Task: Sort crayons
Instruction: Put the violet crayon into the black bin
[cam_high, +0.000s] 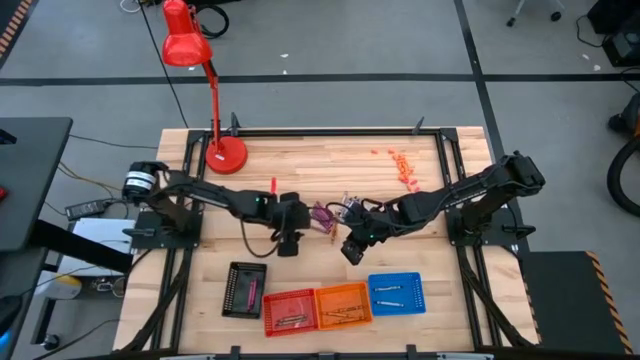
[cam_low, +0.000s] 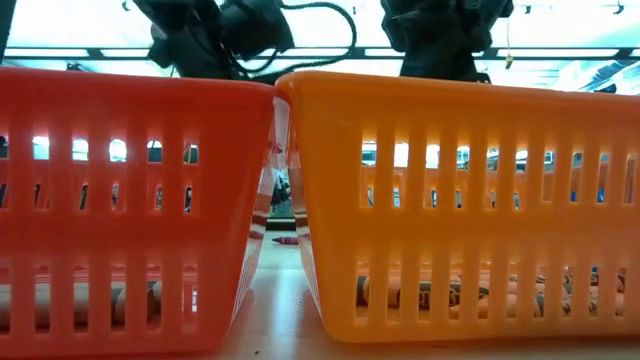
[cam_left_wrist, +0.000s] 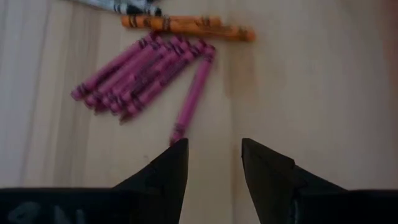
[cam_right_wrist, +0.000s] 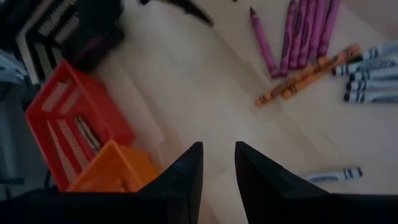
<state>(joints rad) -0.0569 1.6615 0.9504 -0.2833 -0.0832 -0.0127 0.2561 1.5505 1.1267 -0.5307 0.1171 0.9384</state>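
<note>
The crayons lie loose on the wooden table in a pile between my two arms. In the left wrist view there is a fan of magenta crayons, two orange ones and grey-white ones beyond. One magenta crayon lies apart, its end just short of my left gripper, which is open, tilted down and empty. My right gripper hangs above bare table on the near side of the pile, its fingers a little apart with nothing between them. A single white crayon lies beside it.
Along the table's near edge stand a black basket, a red basket, an orange basket and a blue basket, with crayons inside. A red desk lamp stands far left. Small red bits lie far right.
</note>
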